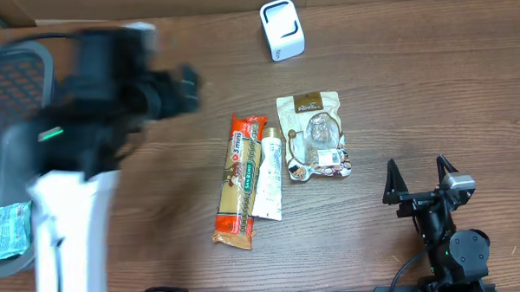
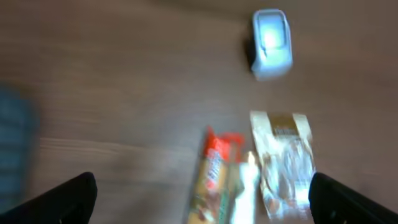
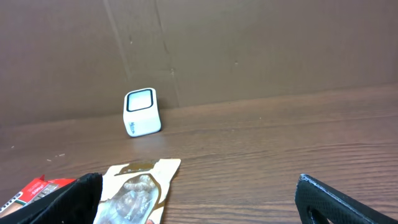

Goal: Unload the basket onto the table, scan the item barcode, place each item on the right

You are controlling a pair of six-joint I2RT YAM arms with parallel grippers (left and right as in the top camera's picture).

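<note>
Ok, surface: brown wood-grain table [image 1: 414, 89], flat and matte.
room: a plain cardboard wall [image 3: 249, 50] closes off the far edge; nothing else of the room shows.
scanner: small white scanner [image 1: 282, 30] with a dark-framed window, upright at the far edge near the wall, well apart from the items.
items: 3 clustered mid-table. The orange packet [image 1: 241, 181] lies lengthwise, the white tube [image 1: 268, 176] touches its right side, and the clear pouch [image 1: 312, 137] with a brown header sits just beside the tube, on the scanner side. No barcode is readable.
left edge: grey mesh basket [image 1: 14, 52], cut by the frame, with a teal packet [image 1: 10, 231] lying in it.
left arm: left arm [image 1: 67, 213] is blurred, above the table between basket and cluster.
left gripper: left gripper [image 2: 200, 186] has its 2 fingers spread wide at the bottom corners of the wrist view, holding nothing.
right gripper: right gripper [image 1: 416, 171] has its fingers wide and empty, at the near right edge, apart from the pouch.
open room: bare wood from right of the pouch up to the wall, plus a bare strip between scanner and cluster.
</note>
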